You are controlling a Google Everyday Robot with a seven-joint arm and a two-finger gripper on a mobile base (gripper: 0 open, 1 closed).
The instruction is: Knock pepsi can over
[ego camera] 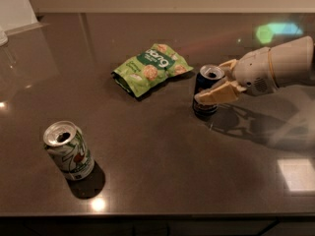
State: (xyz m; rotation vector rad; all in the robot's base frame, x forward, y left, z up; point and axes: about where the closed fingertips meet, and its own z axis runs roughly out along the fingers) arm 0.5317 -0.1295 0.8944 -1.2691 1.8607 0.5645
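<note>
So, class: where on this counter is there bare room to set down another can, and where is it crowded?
Bare: the wide front stretch of the counter, from the white-and-green can to the right edge, and the back strip behind the chip bag. Crowded: centre right, where the gripper is at the pepsi can, near the bag.
</note>
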